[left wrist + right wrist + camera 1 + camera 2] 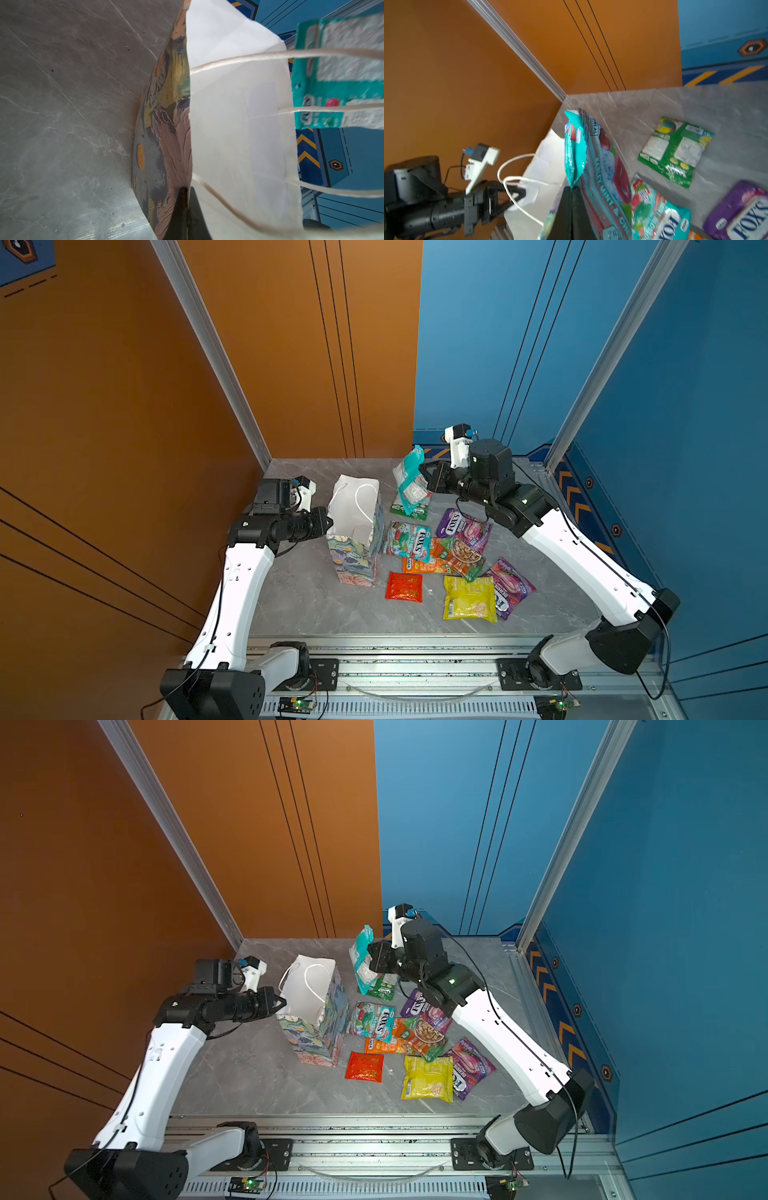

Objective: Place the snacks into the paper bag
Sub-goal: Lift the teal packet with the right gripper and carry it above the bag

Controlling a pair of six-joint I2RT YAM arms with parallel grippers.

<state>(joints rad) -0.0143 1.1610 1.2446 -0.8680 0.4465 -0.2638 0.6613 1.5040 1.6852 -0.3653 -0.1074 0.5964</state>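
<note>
left arm: rises from the near-left base, elbow high, forearm level and reaching right.
left gripper: fingers pinched tight on the left rim of the paper bag, one inside the wall and one outside.
paper bag: upright on the grey table, left of centre, mouth open, white cord handles looping up above it.
right arm: climbs from the near-right base toward the far left, wrist bent so the gripper points left.
right gripper: fingers clamped on the teal packet.
teal packet: hangs on edge, off the table, just right of the bag's mouth.
other snacks: flat on the table right of the bag: green packet, two purple packets, red-green packet, orange packet, yellow packet, small red packet.
</note>
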